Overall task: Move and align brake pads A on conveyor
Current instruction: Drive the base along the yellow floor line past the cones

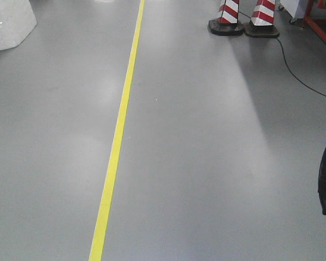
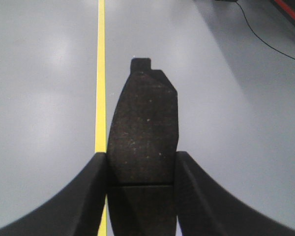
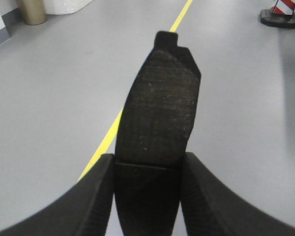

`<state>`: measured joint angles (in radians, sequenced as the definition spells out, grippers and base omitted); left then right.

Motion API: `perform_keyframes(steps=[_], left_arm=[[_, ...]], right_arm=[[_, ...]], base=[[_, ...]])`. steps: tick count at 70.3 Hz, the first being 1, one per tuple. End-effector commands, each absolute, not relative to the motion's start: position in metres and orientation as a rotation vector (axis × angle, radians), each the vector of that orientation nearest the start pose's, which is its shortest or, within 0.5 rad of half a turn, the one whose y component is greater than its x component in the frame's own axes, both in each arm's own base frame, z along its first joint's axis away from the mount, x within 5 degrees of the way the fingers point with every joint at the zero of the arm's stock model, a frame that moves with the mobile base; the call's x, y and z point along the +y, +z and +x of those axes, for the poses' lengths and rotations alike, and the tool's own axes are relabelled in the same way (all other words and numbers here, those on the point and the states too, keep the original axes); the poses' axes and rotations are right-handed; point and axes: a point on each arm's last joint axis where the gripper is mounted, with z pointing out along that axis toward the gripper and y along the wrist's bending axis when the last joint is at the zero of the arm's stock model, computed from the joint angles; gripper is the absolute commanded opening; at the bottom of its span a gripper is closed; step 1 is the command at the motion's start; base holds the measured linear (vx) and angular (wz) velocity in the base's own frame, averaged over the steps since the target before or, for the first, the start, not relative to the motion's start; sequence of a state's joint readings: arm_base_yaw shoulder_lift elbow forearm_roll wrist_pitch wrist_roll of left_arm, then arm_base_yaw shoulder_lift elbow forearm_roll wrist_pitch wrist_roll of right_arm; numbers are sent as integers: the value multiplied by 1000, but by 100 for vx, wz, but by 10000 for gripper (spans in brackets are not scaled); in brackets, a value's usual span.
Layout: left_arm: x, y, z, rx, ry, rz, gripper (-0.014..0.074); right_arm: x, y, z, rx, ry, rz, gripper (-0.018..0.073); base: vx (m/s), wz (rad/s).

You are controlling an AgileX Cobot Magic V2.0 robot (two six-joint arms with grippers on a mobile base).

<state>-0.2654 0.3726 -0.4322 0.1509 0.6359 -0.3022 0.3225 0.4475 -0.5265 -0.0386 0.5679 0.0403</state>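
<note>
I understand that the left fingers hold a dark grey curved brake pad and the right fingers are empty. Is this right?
No. The right fingers also grip a dark grey curved brake pad, as the right wrist-mounted view shows. The left fingers do hold their pad.

A glossy grey floor [image 1: 206, 163] fills the front view. A yellow tape line [image 1: 117, 147] runs straight along it from the near edge to the far edge, left of centre. At the top right stand 2 red-and-white striped traffic cones on black bases, the left cone [image 1: 226, 22] just beside the right cone [image 1: 262, 23]. A thin black cable [image 1: 301, 79] trails from the right cone's base across the floor towards the right edge. A red metal frame [image 1: 321, 24] shows in the top right corner, a bulky white object [image 1: 8, 22] in the top left. The right wrist view shows a brass-coloured cylinder [image 3: 32, 11] standing on the floor at its top left.
</note>
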Motion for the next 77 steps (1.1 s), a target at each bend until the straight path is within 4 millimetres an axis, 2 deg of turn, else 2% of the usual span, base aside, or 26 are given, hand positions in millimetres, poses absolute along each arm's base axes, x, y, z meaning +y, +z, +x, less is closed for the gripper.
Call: perform_keyframes(steps=[1,77], left_arm=[[-14,293,79,1952,-214,40,128],[-14,293,79,1952,-214,40,128]], right_arm=[[27,326,88,1829,191,-297,38],[27,326,88,1829,191,-297,38]], base=[[55,-3],[60,-1]])
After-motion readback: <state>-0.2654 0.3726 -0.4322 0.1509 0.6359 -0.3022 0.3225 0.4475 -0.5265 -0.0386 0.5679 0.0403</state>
